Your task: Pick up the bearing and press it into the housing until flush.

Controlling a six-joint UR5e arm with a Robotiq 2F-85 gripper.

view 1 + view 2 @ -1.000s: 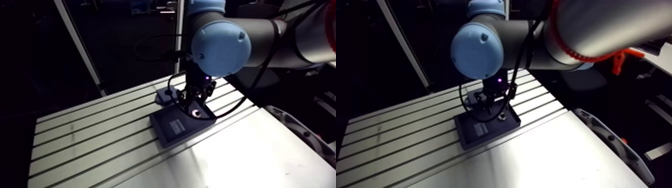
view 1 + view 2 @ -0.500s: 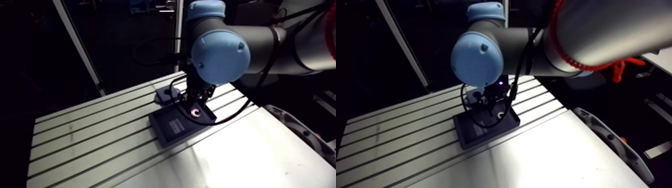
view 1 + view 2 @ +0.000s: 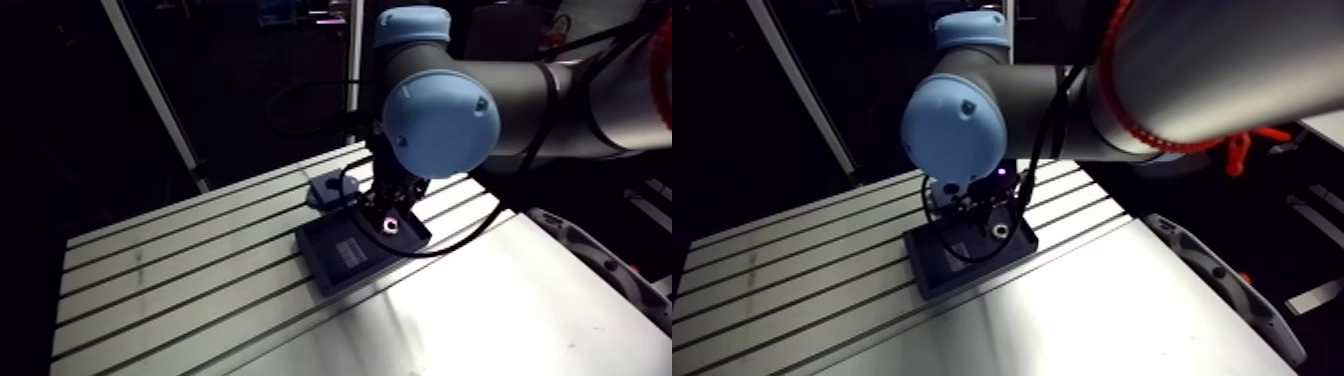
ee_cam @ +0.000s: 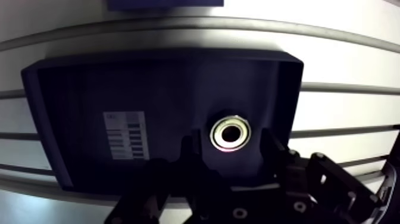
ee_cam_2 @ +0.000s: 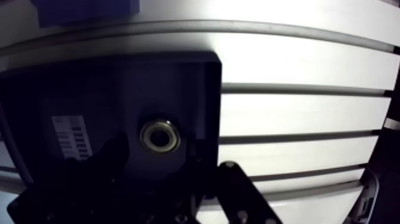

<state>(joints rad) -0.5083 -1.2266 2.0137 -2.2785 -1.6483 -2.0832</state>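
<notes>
In the arm view, the slotted surface [image 3: 150, 270] carries a small dark-blue block [image 3: 330, 190]. Just beside the block, which is the housing, lies a flat black tray [image 3: 345, 255], with the arm's wrist above its right end. In the wrist view, the tray has a pale label [image 4: 125, 136] on it. Further along, the bearing [image 4: 231, 133] sits as a bright ring loose on the tray's floor. The tool [image 4: 230, 148] hangs over it with its two fingers spread, one on each side of the ring. A dark gap shows on both sides, so it grips nothing. The pick-up and placing are still to be done. The ring lies in the tray, not in the housing. What is left is to grip the bearing, carry it to the housing and press it in.
</notes>
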